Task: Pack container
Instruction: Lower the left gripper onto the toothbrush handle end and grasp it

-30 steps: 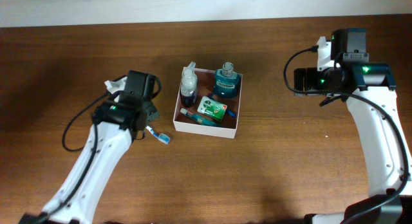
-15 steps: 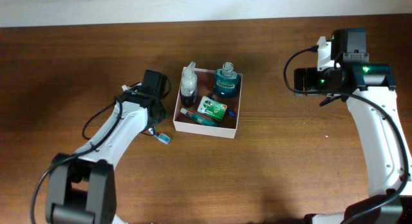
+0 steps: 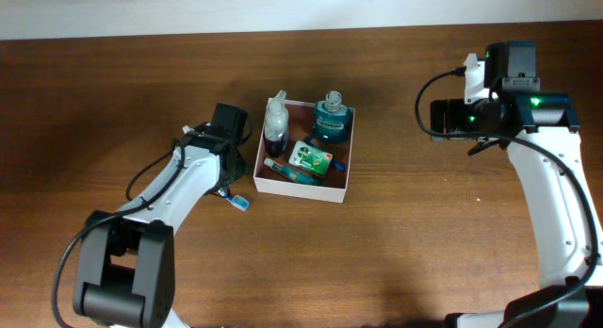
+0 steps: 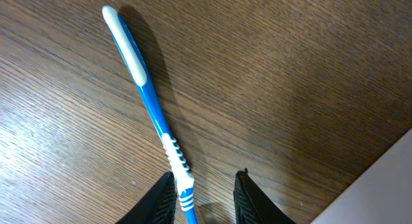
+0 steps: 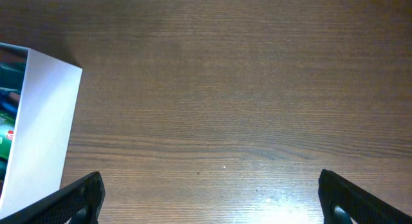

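The left jaws are standing open low over the bench (image 4: 277,63). They are straddling the handle of a blue-and-white toothbrush (image 4: 151,108), which is lying flat between them, closer to one finger, with its far end reaching out ahead. The container (image 3: 300,188) is sitting just beside these jaws, past the other finger, and is holding a spray bottle (image 3: 274,128), a teal bottle (image 3: 331,123) and a green box (image 3: 312,158). The right jaws are spread wide, hovering over the bench well apart from the container.

You could read no text, brand or number in any view. The green packet (image 3: 311,158) inside the container (image 3: 298,189) carried white and red markings, but they were too small for you to make out.
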